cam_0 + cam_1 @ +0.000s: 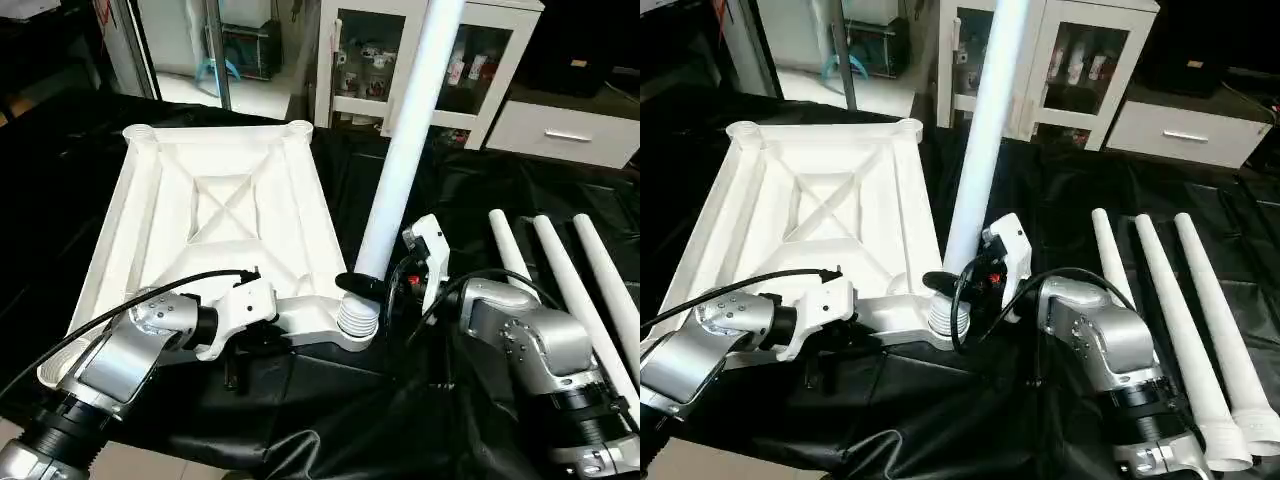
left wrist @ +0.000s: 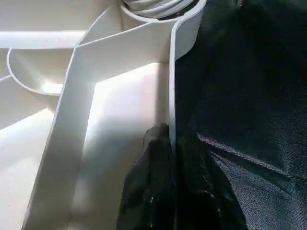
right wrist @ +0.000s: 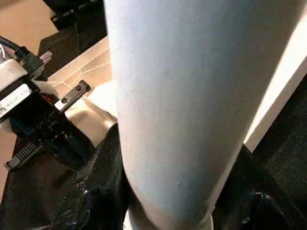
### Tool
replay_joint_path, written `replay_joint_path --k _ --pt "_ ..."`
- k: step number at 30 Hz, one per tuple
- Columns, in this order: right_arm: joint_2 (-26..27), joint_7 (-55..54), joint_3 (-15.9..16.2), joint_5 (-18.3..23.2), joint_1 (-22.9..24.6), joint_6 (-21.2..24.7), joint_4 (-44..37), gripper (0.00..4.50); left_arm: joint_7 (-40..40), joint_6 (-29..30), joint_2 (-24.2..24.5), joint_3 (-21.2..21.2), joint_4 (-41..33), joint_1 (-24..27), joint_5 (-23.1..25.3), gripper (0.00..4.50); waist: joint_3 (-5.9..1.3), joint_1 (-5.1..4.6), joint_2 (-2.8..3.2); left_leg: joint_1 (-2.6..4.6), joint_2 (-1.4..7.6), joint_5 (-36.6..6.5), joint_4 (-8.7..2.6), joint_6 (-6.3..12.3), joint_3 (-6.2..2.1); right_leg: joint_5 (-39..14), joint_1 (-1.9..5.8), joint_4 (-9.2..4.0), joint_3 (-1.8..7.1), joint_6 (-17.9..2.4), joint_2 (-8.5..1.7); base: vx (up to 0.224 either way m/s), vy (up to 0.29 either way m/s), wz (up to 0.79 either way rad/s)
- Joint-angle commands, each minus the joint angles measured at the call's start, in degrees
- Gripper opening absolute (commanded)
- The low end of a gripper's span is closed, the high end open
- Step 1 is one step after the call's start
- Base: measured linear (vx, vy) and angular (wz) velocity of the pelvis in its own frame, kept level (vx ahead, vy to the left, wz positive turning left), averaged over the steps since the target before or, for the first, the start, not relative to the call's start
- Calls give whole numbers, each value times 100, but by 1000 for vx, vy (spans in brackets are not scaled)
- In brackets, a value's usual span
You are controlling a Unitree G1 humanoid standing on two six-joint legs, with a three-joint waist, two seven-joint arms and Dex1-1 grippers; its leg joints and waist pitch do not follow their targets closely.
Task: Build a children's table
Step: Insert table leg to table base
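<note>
The children's table top [image 1: 130, 220] lies upside down on the black cloth, its X-ribbed underside facing up. My left gripper [image 2: 171, 140] is shut on the top's near rim, close to the near right corner socket [image 1: 358, 325]. A white tube leg [image 1: 405, 150] stands nearly upright with its ribbed lower end at that socket. My right gripper [image 1: 362, 285] is shut around the leg just above the socket, and its black fingers [image 3: 103, 184] flank the tube. Three more legs [image 1: 1170, 310] lie side by side on the cloth to the right.
The black-draped work table [image 1: 450, 200] carries everything, and its near edge runs just below my forearms. Behind it stand a white glass-door cabinet [image 1: 400, 60] and a white drawer unit [image 1: 570, 130]. A cable loops over my left wrist [image 1: 150, 290].
</note>
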Motion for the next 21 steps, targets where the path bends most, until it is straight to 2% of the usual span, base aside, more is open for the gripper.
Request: replay_joint_path --k 1,5,11,12,15,16,17,18,19,20,21 --pt "2 -18 -7 -53 17 -83 89 186 -96 -79 -192 -269 -116 126 -113 0 -279 -29 -41 199 369 -1194 -474 -162 -163 -732 12 -433 153 -1035 -313 0 0 0" --pt "28 -82 -105 -40 129 -158 59 186 -80 -85 -196 -253 -95 125 -110 0 -281 -34 -43 197 368 -1186 -475 -164 -163 -724 11 -436 156 -1009 -312 0 0 0" --pt "212 -303 -329 -69 658 -585 -34 186 33 -116 -269 -177 -27 122 -113 0 -276 -27 -43 202 374 -1326 -492 -168 -172 -829 -3 -453 153 -982 -311 0 0 0" --pt "219 -313 -332 -75 673 -603 -35 186 36 -116 -271 -175 -26 121 -113 0 -268 -24 -27 213 377 -1410 -497 -201 -167 -921 -20 -472 161 -967 -315 0 0 0" --pt "315 -441 -327 -198 954 -922 -47 186 54 -111 -281 -164 -19 121 -112 0 -262 -24 -32 209 381 -1608 -520 -278 -186 -1167 -24 -492 167 -887 -328 0 0 0" --pt "343 -468 -307 -237 1066 -1017 -70 186 55 -107 -280 -161 -20 121 -112 0 -258 -23 2 218 382 -1698 -530 -313 -188 -1195 -40 -505 171 -854 -322 0 0 0" --pt "378 -475 -301 -270 1164 -1103 -93 186 55 -109 -282 -157 -16 119 -106 0 -255 -23 -14 223 380 -1783 -536 -328 -195 -1242 -40 -511 171 -838 -324 0 0 0" --pt "402 -502 -288 -331 1249 -1211 -119 186 67 -125 -289 -149 2 111 -94 0 -255 -24 7 218 379 -1805 -541 -339 -203 -1251 -37 -506 171 -833 -325 0 0 0" --pt "402 -502 -288 -331 1249 -1211 -119 186 67 -125 -289 -149 2 111 -94 0 -254 -25 2 236 381 -1864 -541 -344 -199 -1261 -54 -519 176 -828 -320 0 0 0" --pt "397 -517 -244 -424 1340 -1367 -170 186 77 -149 -293 -142 30 93 -77 0 -255 -34 -4 222 376 -1862 -546 -340 -206 -1250 -37 -512 173 -836 -318 0 0 0" --pt "393 -539 -216 -493 1406 -1485 -216 186 91 -175 -294 -135 49 81 -62 0 -256 -22 25 234 383 -1869 -546 -359 -196 -1201 -57 -524 178 -813 -315 0 0 0"
